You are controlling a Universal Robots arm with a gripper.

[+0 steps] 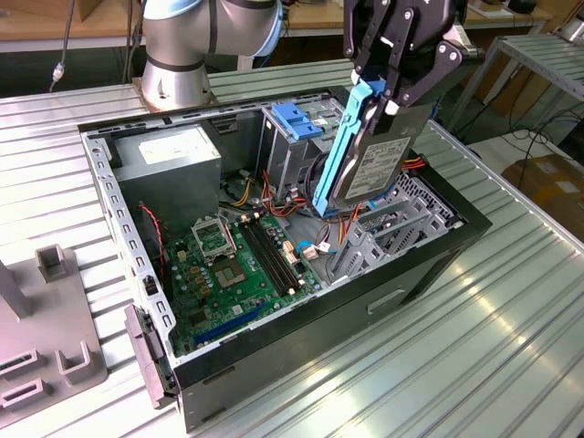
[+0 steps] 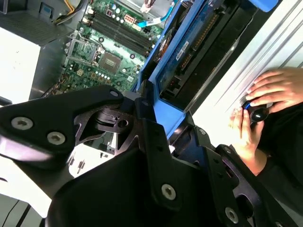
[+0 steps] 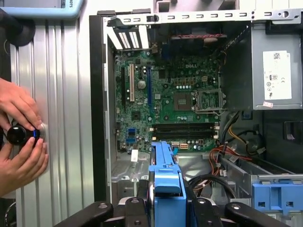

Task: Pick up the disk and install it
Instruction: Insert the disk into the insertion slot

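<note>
The disk [image 1: 376,162], a grey metal drive in a bright blue carrier rail, hangs on edge and tilted over the open computer case [image 1: 117,225], its lower end inside the case near the exterior view's right wall. My gripper [image 1: 394,80] is shut on its upper end. In the first wrist view the disk [image 3: 165,176] shows edge-on between the black fingers of the gripper [image 3: 165,208]. In the second wrist view the disk [image 2: 189,53] runs away from the gripper [image 2: 158,124] above the motherboard. The tall grey drive cage [image 1: 283,155] with its blue latch [image 1: 294,121] stands just beside the disk.
The case holds a green motherboard [image 1: 239,257], a grey power supply [image 1: 170,161] and loose cables [image 1: 310,248]. A person's hands [image 3: 21,137] work a small black knob on the ribbed metal table [image 1: 456,347] beside the case. A grey fixture [image 1: 46,319] sits at the exterior view's left.
</note>
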